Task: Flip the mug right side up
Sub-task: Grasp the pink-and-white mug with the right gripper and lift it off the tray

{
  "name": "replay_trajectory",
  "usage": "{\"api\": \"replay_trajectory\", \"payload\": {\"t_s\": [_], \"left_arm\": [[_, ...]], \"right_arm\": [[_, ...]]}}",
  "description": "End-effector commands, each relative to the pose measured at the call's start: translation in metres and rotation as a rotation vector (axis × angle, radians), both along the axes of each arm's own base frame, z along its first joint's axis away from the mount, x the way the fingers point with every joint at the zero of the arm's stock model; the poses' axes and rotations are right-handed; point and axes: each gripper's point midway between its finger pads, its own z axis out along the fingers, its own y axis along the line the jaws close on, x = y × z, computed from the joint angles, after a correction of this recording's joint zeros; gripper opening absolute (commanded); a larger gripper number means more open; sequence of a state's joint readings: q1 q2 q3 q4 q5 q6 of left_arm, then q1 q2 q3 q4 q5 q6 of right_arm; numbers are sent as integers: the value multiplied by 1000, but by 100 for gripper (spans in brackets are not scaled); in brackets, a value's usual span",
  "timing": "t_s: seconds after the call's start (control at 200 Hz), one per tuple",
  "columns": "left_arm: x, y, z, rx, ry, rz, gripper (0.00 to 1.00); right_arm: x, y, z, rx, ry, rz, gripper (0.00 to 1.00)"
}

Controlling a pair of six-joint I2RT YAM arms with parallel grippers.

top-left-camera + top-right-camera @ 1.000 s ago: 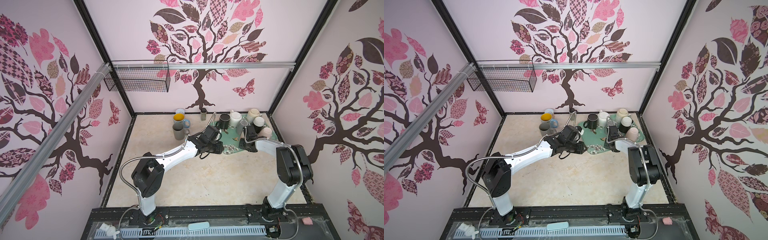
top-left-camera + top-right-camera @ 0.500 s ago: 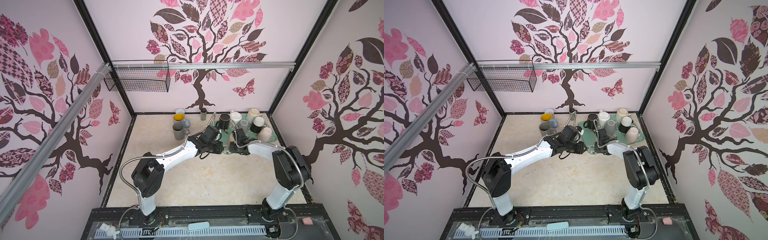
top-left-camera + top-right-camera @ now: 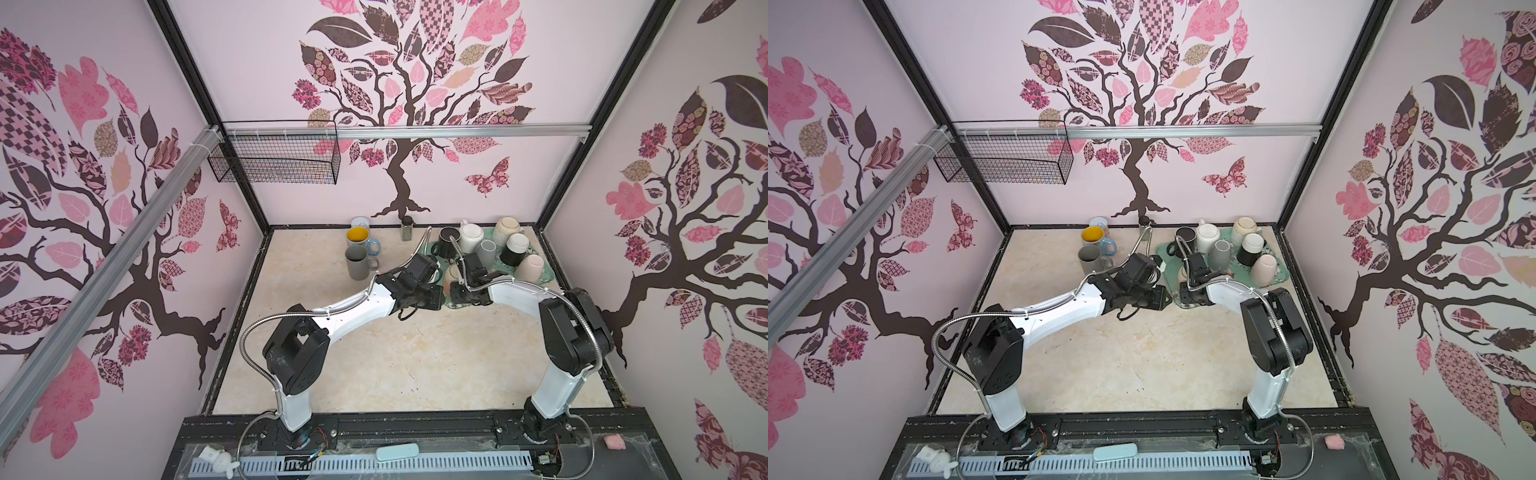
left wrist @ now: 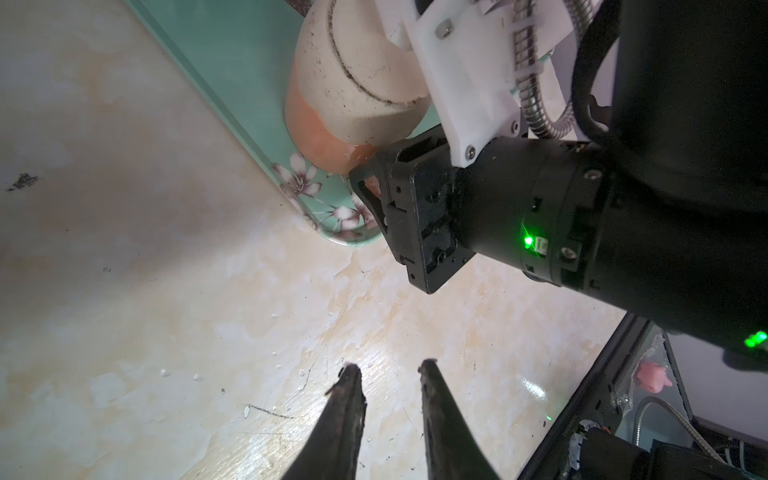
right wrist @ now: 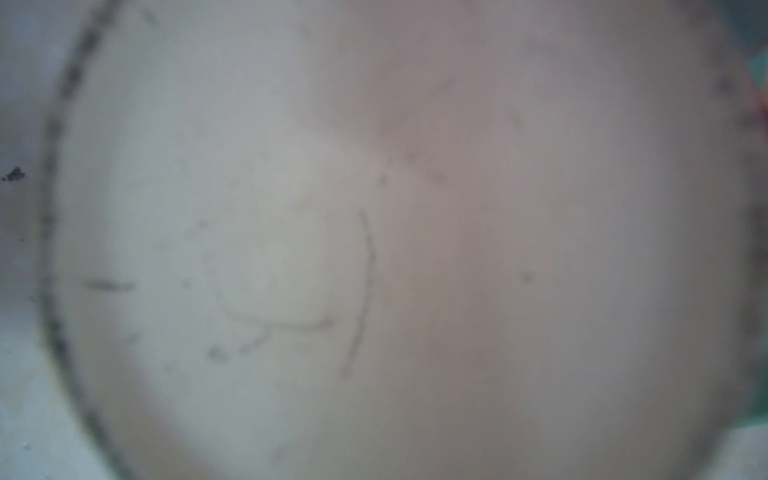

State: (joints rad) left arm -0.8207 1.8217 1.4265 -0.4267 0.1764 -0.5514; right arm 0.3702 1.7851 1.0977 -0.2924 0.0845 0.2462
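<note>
A cream mug with an orange lower band (image 4: 357, 83) stands upside down at the front left corner of the green tray (image 4: 232, 62). Both top views show it, mostly hidden by the arms (image 3: 450, 275) (image 3: 1182, 275). My right gripper (image 3: 456, 287) is right at this mug, and one of its fingers (image 4: 368, 187) lies against the orange band. The mug's scuffed base (image 5: 374, 249) fills the right wrist view, so those jaws are hidden. My left gripper (image 4: 388, 368) hovers over bare floor beside the tray corner, slightly open and holding nothing.
Several more mugs crowd the tray (image 3: 550, 275), among them a black one (image 3: 446, 246) and a pink one (image 3: 530, 268). A grey mug (image 3: 356, 264), a yellow-lined mug (image 3: 358, 237) and a small jar (image 3: 407, 228) stand on the floor at the back. A wire basket (image 3: 274, 160) hangs on the rail.
My right arm has moved a little left over the tray to the cream mug at its front left corner. The left arm has not moved.
</note>
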Motion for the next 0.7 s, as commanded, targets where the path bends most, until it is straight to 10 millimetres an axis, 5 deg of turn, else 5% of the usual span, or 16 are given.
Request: {"api": "replay_trajectory", "payload": {"t_s": [0.0, 0.44, 0.695], "left_arm": [[3, 1, 8, -16, -32, 7, 27], [3, 5, 3, -2, -25, 17, 27], [18, 32, 19, -25, -65, 97, 28]], "right_arm": [[9, 1, 13, 2, -14, 2, 41], [9, -2, 14, -28, -16, 4, 3], [16, 4, 71, 109, -193, -36, 0]]}}
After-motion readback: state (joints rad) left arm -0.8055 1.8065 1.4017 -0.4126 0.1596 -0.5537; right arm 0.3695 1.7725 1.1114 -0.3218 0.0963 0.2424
